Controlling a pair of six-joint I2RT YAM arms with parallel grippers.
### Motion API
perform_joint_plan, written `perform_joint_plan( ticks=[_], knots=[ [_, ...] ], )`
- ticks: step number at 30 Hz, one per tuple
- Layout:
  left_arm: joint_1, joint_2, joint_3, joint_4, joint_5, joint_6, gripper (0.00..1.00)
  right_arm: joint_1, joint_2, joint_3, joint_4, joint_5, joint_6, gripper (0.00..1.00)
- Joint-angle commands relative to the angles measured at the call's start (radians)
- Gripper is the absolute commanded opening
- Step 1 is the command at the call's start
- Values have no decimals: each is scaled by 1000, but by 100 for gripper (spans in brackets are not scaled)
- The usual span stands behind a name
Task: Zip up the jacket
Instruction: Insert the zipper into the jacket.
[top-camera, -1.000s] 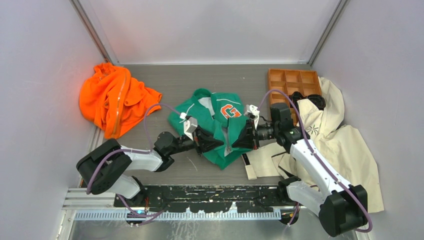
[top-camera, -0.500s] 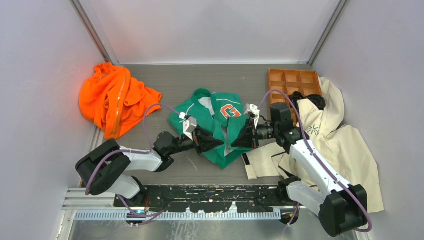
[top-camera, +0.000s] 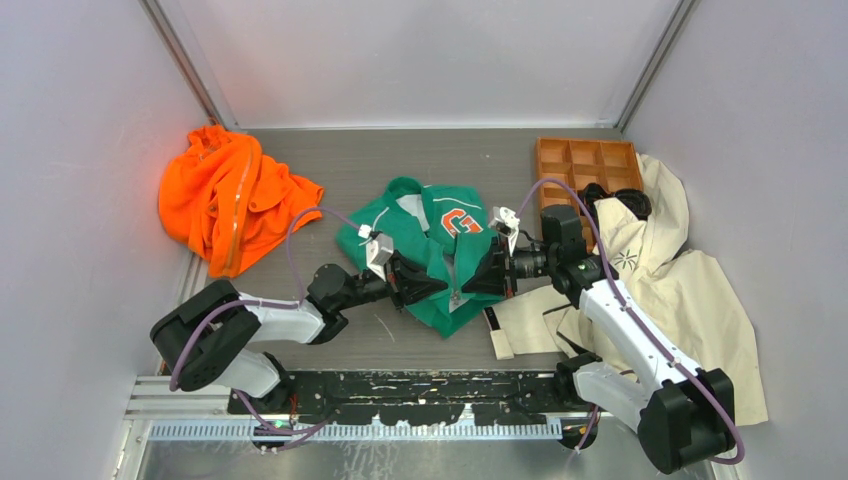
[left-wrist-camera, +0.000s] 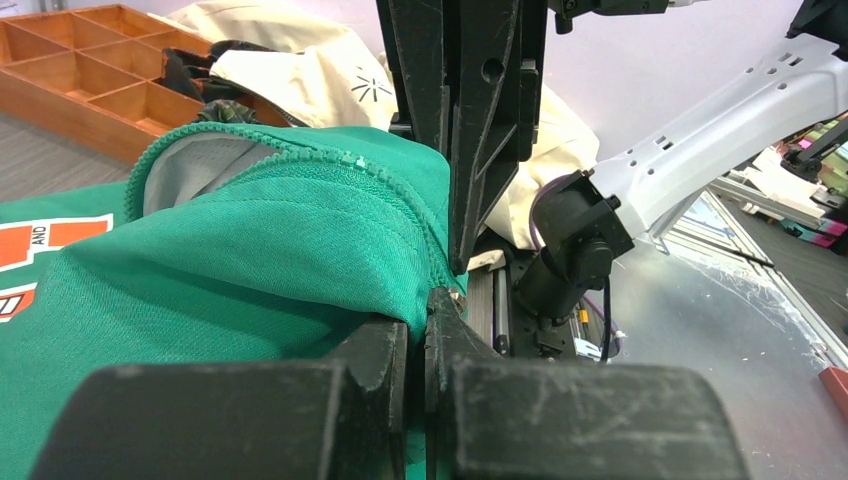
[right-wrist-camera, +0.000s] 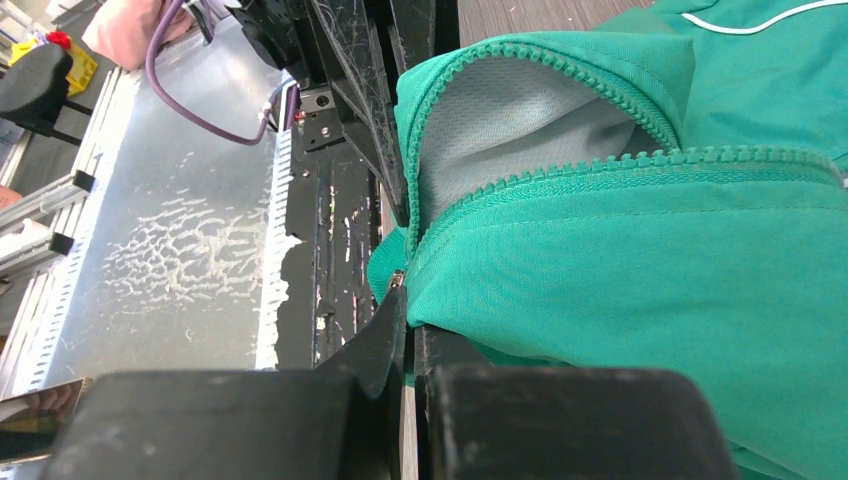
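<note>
Left end effector (left-wrist-camera: 420, 325) and right end effector (right-wrist-camera: 405, 330) are each pinched onto the near hem of the jacket (top-camera: 420, 242), mid counter (top-camera: 400, 160). Almost nothing was shifted over the last second; the zipper (right-wrist-camera: 620, 163) is judged unjoined.

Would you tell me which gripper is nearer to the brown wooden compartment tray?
Right. The right gripper lies near-left of the tray, and the left gripper lies farther left; both are clamped on the green track jacket.

Three garments on surface: one jacket (top-camera: 437, 305), one orange top (top-camera: 225, 205), one cream coat (top-camera: 700, 290). One wooden tray (top-camera: 541, 170).
</note>
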Motion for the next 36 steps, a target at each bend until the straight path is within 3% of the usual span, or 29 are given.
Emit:
perform_joint_plan(
  ticks=[1,36],
  knots=[
    [-7,-30,12,88,-12,1,0,8,-30,5,60,-35,13,1],
    [-7,-33,28,88,7,-19,0,14,-34,3,128,-28,84,1]
  ],
)
